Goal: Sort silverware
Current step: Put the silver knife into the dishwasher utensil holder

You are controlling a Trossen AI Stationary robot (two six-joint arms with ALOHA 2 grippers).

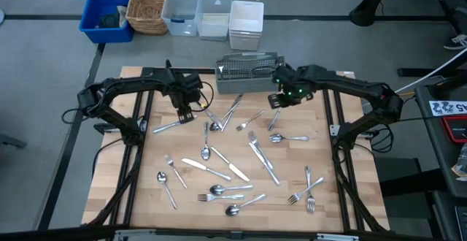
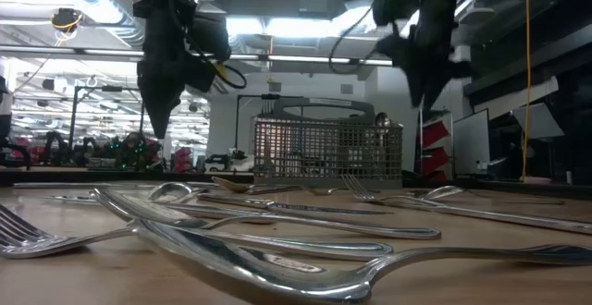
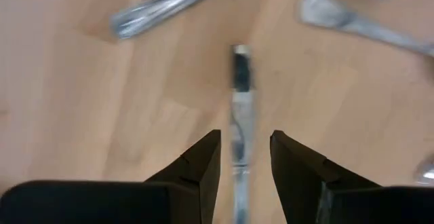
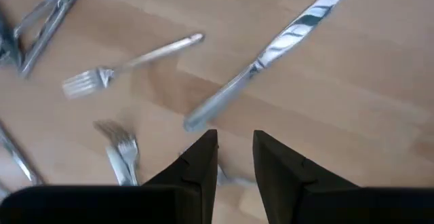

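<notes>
Silverware (image 1: 219, 171) is lying scattered over the wooden table (image 1: 336, 204), a mesh basket (image 1: 248, 73) standing at its far edge. The left gripper (image 1: 185, 114) and right gripper (image 1: 277, 102) are hovering slightly parted, holding nothing. Bins (image 1: 211, 13) are sitting on the grey floor beyond.

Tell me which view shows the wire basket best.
The high view: the basket shows whole from above, at the table's far edge between both arms. The low view shows only its mesh front, beyond the silverware. Neither wrist view shows it.
</notes>
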